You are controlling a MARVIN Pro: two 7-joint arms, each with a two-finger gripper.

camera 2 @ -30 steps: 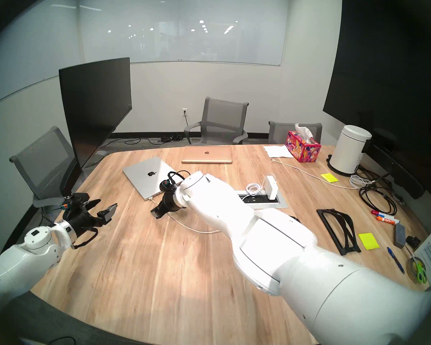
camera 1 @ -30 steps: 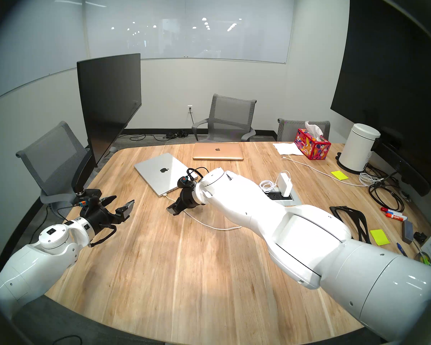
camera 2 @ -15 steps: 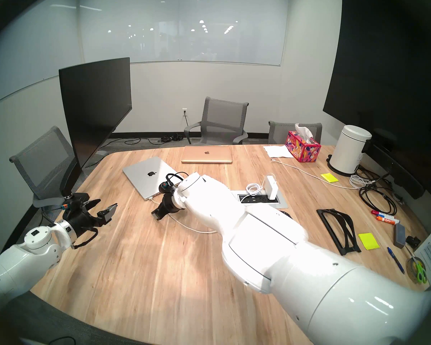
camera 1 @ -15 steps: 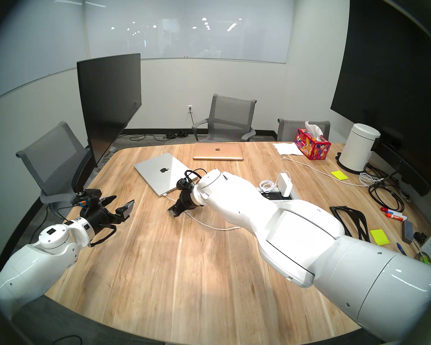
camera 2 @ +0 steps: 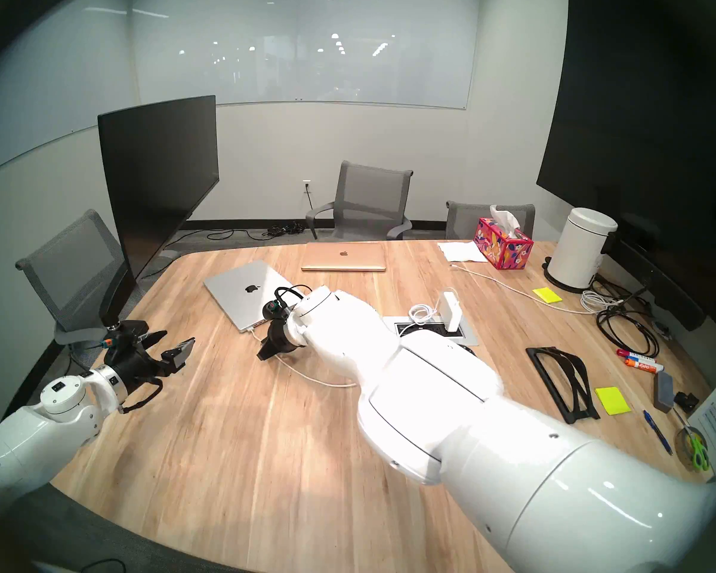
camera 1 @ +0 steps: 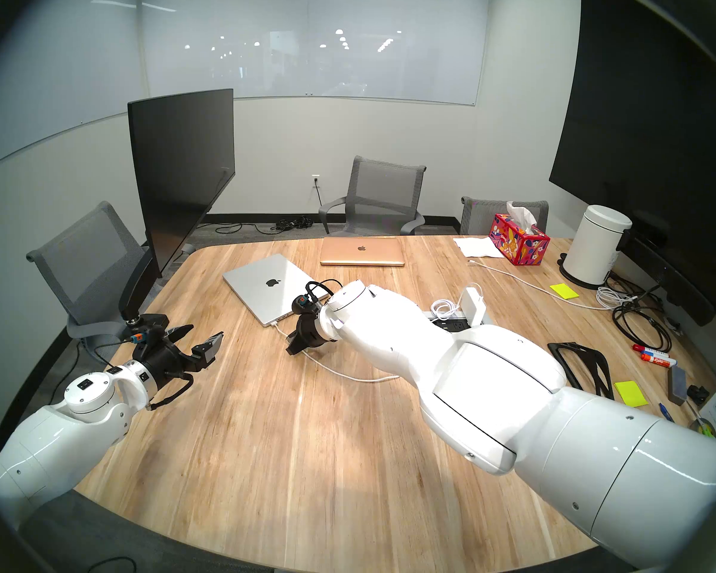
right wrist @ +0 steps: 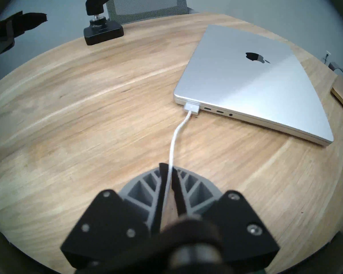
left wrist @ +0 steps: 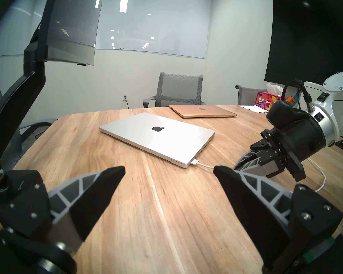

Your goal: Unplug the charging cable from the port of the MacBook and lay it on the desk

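The silver-grey MacBook [camera 1: 269, 291] lies closed on the wood-grain desk [camera 1: 265, 435]. It also shows in the right wrist view [right wrist: 251, 85] and the left wrist view [left wrist: 156, 137]. The white charging cable [right wrist: 174, 141] has its connector [right wrist: 191, 107] seated in the MacBook's near side port. The cord runs over the desk [camera 1: 348, 373] toward the white power brick [camera 1: 472, 307]. My right gripper [camera 1: 292, 347] is low over the desk, shut on the cable a short way from the connector [right wrist: 167, 172]. My left gripper [camera 1: 201, 336] is open and empty at the left [left wrist: 168, 170].
A rose-gold laptop [camera 1: 362, 251] lies behind the MacBook. A monitor arm's base [camera 1: 145, 322] stands at the left edge. The inset outlet box [camera 1: 459, 324], a tissue box [camera 1: 517, 239], a white canister [camera 1: 596, 249], black cables [camera 1: 637, 324] and markers [camera 1: 654, 357] fill the right side.
My right gripper's fingers have drawn together on the cable and turned slightly. The right arm's elbow has shifted left. The connector stays in the port. The left arm has not moved.
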